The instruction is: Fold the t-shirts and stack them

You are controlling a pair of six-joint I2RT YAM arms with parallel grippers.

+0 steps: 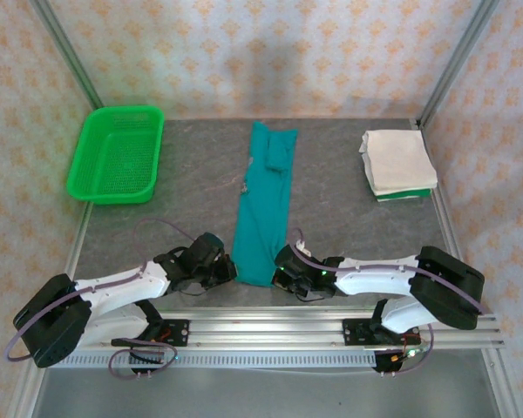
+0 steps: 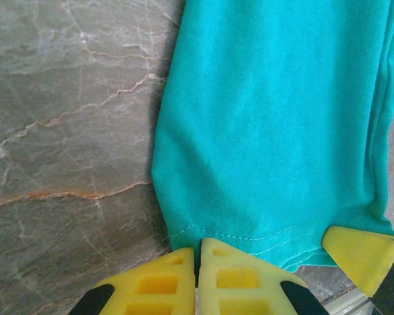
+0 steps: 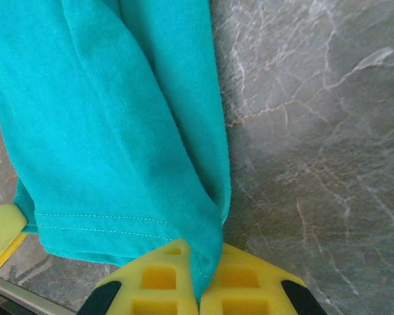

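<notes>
The teal t-shirt (image 1: 263, 205) lies folded into a long narrow strip down the middle of the table, its stitched hem toward the arms. My left gripper (image 1: 229, 270) is at the hem's left corner; in the left wrist view its yellow fingers (image 2: 198, 246) are shut, with the hem's edge (image 2: 276, 131) pinched at their tips. My right gripper (image 1: 279, 261) is shut on the hem's right corner, and teal cloth (image 3: 111, 131) runs down between its fingers (image 3: 200, 252). A stack of folded white t-shirts (image 1: 398, 161) with a green one (image 1: 405, 196) underneath sits at the back right.
A green plastic mesh basket (image 1: 118, 152) stands at the back left. Metal frame posts rise at the table's far corners. The rail with both arm bases runs along the near edge. Grey marbled tabletop (image 1: 192, 174) lies bare on both sides of the teal strip.
</notes>
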